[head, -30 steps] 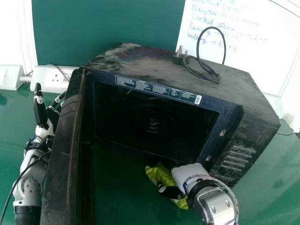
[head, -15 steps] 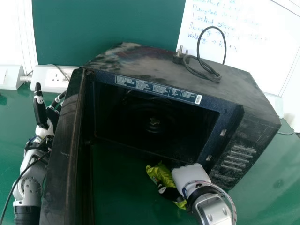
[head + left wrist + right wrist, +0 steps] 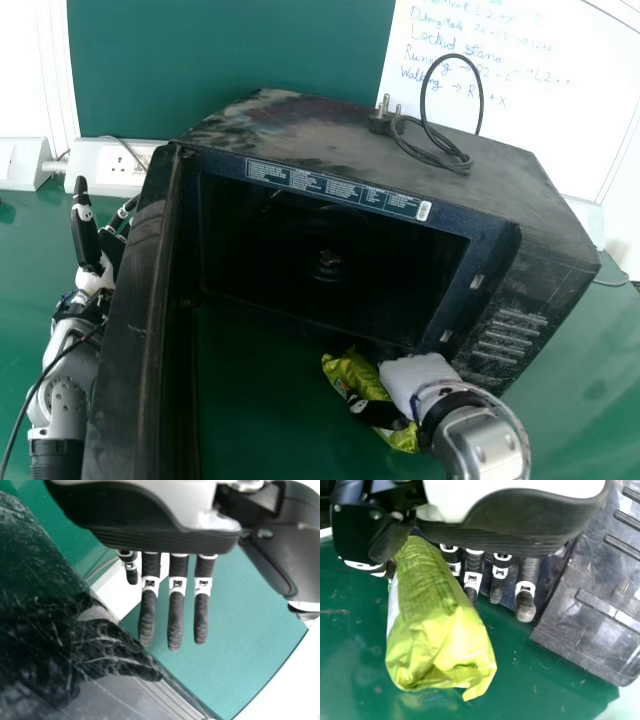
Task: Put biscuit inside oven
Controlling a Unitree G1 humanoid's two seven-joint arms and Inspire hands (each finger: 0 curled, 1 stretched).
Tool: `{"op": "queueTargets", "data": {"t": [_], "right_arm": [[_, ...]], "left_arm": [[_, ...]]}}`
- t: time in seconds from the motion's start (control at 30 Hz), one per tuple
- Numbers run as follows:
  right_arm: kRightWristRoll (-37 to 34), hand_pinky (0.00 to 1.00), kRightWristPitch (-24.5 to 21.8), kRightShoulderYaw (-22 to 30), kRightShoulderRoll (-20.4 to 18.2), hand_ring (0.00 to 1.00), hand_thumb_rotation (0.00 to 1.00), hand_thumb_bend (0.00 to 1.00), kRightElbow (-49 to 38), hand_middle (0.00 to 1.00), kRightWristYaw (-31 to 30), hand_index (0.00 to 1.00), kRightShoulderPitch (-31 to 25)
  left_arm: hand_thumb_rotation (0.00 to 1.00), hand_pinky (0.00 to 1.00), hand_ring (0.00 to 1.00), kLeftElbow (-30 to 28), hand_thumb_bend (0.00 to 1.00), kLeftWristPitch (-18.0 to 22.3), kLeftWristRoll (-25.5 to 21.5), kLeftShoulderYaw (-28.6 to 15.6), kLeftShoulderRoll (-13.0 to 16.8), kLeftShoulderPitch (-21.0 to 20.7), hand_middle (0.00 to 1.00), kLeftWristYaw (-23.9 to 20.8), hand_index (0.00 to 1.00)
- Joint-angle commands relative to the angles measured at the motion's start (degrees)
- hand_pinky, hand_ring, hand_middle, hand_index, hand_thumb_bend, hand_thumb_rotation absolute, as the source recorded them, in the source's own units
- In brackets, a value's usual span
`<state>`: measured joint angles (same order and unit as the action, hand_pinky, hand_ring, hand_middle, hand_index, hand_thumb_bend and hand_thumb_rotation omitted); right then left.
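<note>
In the head view my right hand is at the green biscuit packet, just in front of the oven's opening, low at its right side. The right wrist view has the packet lying between the thumb and the fingers of my right hand. The black oven stands with its door swung open on the left; its cavity is dark. Beyond the door, my left hand is idle, and in the left wrist view this hand has straight fingers.
A power cable with its plug lies on the oven's top. The open door stands between my left arm and the opening. A white socket strip runs along the back edge of the green table.
My right hand and the packet have shifted slightly to the right in front of the oven. The left arm, the oven and its door have stayed put.
</note>
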<state>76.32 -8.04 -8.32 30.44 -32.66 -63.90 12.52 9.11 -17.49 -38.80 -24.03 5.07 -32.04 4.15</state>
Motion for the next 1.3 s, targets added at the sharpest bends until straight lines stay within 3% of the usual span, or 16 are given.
{"op": "queueTargets", "data": {"t": [0.0, 0.17, 0.23, 0.3, 0.63, 0.93, 1.27], "right_arm": [[-1.9, 0.10, 0.6, 1.1, 0.8, 0.18, 0.00, 0.56, -1.5, 0.47, 0.1, 0.65, -0.5], [-4.8, 0.09, -0.1, 3.1, 0.6, 0.17, 0.00, 0.56, -4.0, 0.47, -0.6, 0.63, 0.3], [-6.0, 0.10, -0.1, 3.8, 1.0, 0.18, 0.00, 0.54, -4.9, 0.47, -1.4, 0.53, 1.0], [-6.9, 0.11, -0.4, 4.4, 0.8, 0.20, 0.00, 0.53, -5.8, 0.47, -1.9, 0.50, 1.6], [-8.1, 0.11, -3.1, 5.6, 0.5, 0.20, 0.00, 0.53, -8.8, 0.47, -5.4, 0.49, 5.6], [-13.1, 0.07, -3.1, 8.6, 0.1, 0.15, 0.00, 0.53, -9.4, 0.47, 1.6, 0.49, 6.0], [-13.4, 0.10, -4.0, 7.3, 0.4, 0.18, 0.00, 0.53, -3.2, 0.47, 5.2, 0.48, 11.8]], "left_arm": [[0.09, 0.23, 0.32, -0.6, 0.52, -0.2, 0.0, 0.2, 0.2, 0.4, 0.43, 0.3, 0.49], [0.09, 0.24, 0.32, -0.3, 0.52, -0.2, -0.2, 0.1, 0.3, 0.5, 0.43, 0.6, 0.49], [0.09, 0.24, 0.32, -0.2, 0.52, -0.1, -0.1, 0.1, 0.4, 0.5, 0.44, 0.7, 0.49], [0.09, 0.24, 0.32, -0.1, 0.52, -0.1, 0.0, 0.2, 0.3, 0.5, 0.44, 0.7, 0.49], [0.09, 0.24, 0.32, 0.1, 0.52, 0.3, 0.1, 0.2, 0.2, 0.5, 0.44, 0.9, 0.49], [0.09, 0.24, 0.32, 0.4, 0.52, 0.2, 0.0, 0.1, 0.4, 0.5, 0.44, 1.4, 0.49], [0.09, 0.25, 0.33, 0.5, 0.52, 0.2, -0.1, 0.0, 0.4, 0.7, 0.44, 1.6, 0.49]]}}
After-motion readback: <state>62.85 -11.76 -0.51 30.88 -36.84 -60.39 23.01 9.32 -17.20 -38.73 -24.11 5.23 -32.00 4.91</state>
